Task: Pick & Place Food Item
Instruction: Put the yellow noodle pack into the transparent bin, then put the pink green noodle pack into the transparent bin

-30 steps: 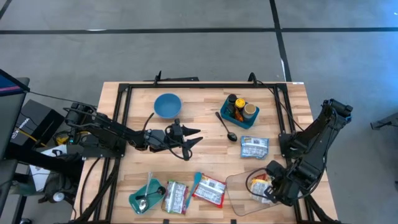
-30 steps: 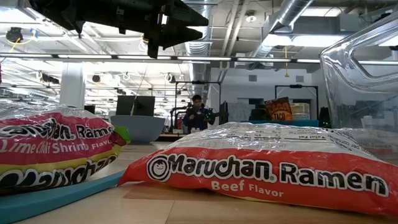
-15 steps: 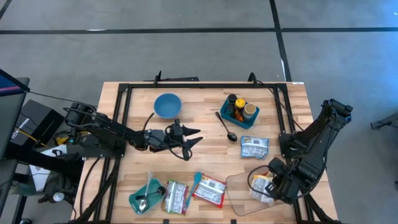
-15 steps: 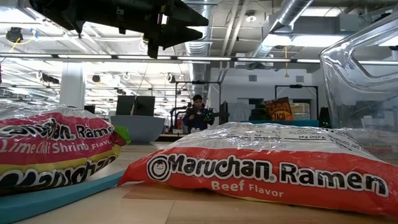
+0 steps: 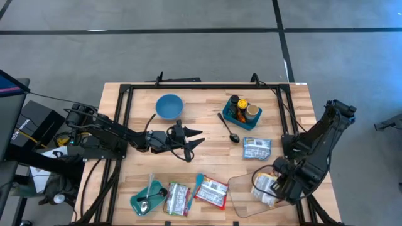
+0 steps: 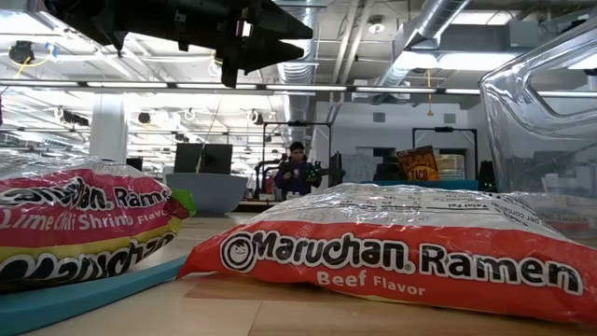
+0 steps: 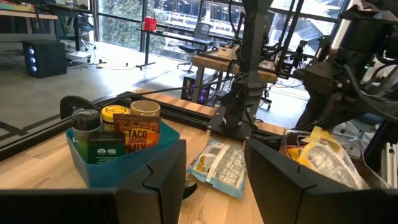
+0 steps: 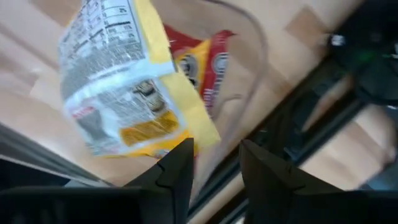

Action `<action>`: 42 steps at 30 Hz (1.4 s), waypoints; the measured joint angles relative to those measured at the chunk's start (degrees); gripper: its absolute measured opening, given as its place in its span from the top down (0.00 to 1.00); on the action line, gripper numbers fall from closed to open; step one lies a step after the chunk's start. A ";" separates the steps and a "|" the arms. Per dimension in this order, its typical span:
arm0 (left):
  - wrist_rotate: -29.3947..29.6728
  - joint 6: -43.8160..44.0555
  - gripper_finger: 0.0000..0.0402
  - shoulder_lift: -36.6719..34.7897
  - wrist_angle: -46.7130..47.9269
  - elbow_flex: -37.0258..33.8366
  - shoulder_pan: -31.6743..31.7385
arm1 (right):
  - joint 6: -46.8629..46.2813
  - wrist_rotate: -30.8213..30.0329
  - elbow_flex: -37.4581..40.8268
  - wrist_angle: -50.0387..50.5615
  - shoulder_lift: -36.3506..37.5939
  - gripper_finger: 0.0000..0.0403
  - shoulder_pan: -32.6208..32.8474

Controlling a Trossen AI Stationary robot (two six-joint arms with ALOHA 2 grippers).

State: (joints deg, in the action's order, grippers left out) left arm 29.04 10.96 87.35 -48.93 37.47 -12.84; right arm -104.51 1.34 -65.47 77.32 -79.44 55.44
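Yellow ramen packet (image 5: 264, 186) is lying inside the clear container (image 5: 242, 188), my right claw (image 5: 281, 188) parted just above it, so the drop looks done; left claw (image 5: 195, 142) idles half-open, well off toward the blue bowl (image 5: 169, 105).

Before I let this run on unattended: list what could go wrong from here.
1. The yellow ramen packet lies in the clear plastic container right under the right gripper, whose fingers stand apart; lifting away could snag it.
2. The left gripper hovers open mid-table near the black spoon; a low sweep might knock it.
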 joint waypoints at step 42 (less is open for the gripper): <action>0.01 0.01 0.60 0.01 0.00 0.02 0.01 | 40.90 -17.35 -2.30 -6.65 0.00 0.81 -17.01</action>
State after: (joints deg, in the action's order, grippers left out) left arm 29.04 10.97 87.36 -48.93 37.49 -12.82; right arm -63.61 -16.01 -67.77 70.67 -79.44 38.43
